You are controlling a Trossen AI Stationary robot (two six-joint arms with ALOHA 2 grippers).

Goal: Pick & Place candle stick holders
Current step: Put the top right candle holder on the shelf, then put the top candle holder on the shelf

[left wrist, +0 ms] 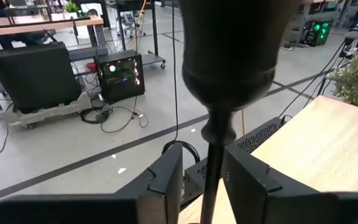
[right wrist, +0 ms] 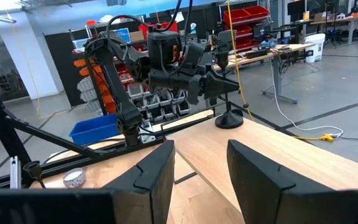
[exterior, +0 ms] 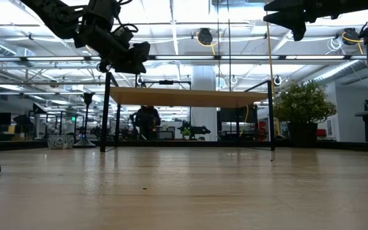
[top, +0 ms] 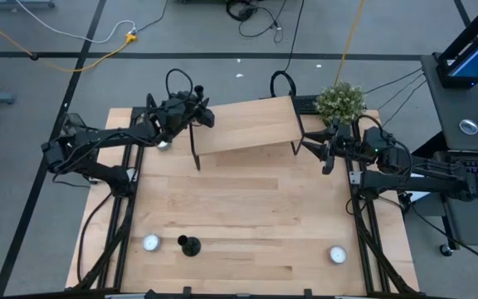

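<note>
The left gripper (top: 204, 116) is opening around a candle stick holder (left wrist: 229, 68) over the raised shelf (top: 247, 124). The right gripper (top: 309, 146) hovers beside the shelf, fingers apart, holding nothing

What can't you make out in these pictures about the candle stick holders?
1. Candle stick holder between the left fingers: base cut off by the left wrist view's bottom edge; in the high view, the left hand covers it.
2. White discs: high view, too small to identify.
3. Third holder: hidden in the high view.

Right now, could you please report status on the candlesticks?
Left gripper opening around candlestick, base at shelf corner. Right gripper open, empty, beside shelf. Second and third candlesticks on table.
</note>
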